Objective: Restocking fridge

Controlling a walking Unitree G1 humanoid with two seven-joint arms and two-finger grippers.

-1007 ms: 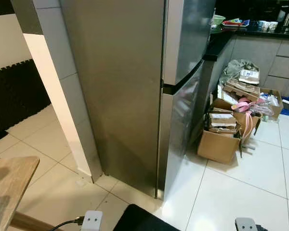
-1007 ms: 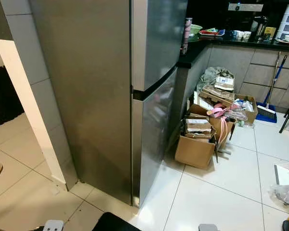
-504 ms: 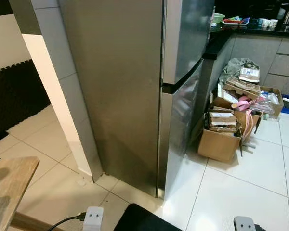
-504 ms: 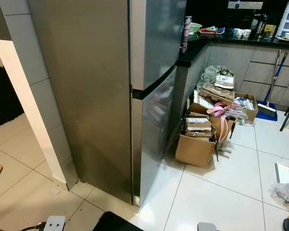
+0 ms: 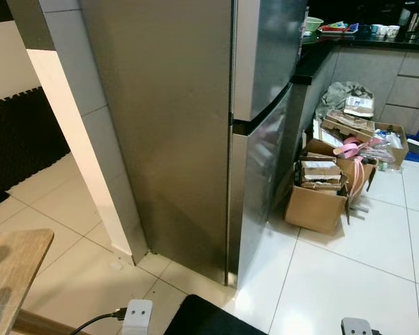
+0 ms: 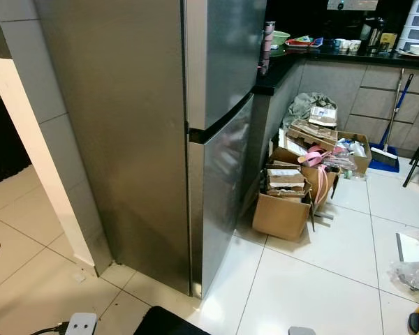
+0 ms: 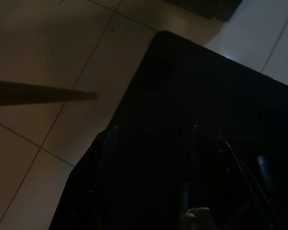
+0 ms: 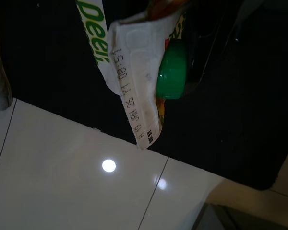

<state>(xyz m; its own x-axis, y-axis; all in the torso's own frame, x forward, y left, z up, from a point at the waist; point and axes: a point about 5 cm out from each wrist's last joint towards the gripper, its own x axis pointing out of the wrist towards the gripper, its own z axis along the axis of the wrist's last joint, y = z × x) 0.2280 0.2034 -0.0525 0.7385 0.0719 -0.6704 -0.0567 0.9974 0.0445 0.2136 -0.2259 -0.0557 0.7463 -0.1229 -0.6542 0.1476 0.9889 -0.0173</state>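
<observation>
— Right gripper (image 8: pixel 182 45), low at our side, pinches a green-capped carton (image 8: pixel 134 81); the fridge (image 5: pixel 195 125) stands shut ahead.
— We could lose it opening that door; our left gripper's fingers can't be read.

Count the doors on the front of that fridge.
2. The upper door and the lower door of the fridge, split by a dark seam; both are shut. Any further door above the frame would be hidden.
</observation>
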